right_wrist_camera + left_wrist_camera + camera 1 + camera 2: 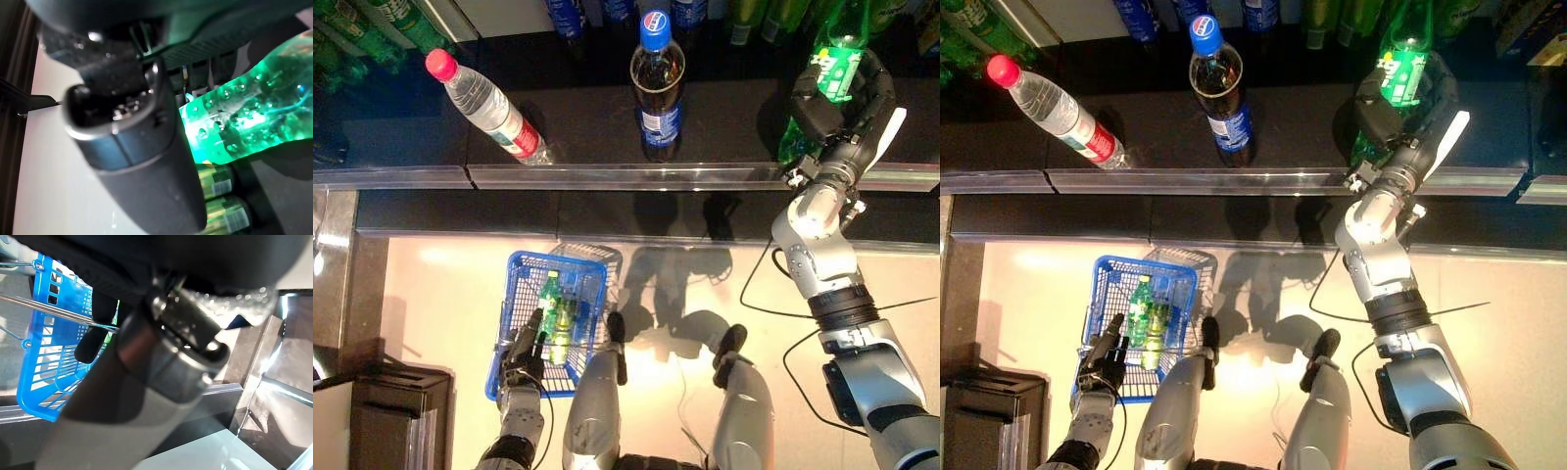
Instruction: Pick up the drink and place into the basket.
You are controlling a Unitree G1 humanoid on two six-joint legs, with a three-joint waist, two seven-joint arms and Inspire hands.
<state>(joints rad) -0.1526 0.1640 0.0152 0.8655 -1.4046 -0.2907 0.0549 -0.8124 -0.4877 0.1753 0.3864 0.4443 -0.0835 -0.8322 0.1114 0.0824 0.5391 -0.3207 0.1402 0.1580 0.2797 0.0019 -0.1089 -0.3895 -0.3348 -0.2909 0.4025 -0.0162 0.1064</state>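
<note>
A green drink bottle (832, 67) stands at the right of the dark shelf (587, 127). My right hand (858, 106) is curled round its body; the white thumb cover sticks out to the right. The bottle also shows in the right wrist view (254, 122), glowing green beyond the hand. My left hand (523, 358) hangs low at the left and is shut on the wire handles of the blue basket (509, 269). The basket also shows in the left wrist view (49, 342). Green bottles (551, 294) lie inside it.
A clear water bottle with a red cap (484, 103) leans at the shelf's left. A dark cola bottle with a blue cap (657, 88) stands in the middle. More bottles line the shelf's back. A clear rail (607, 176) edges the shelf front. A dark box (396, 411) stands lower left.
</note>
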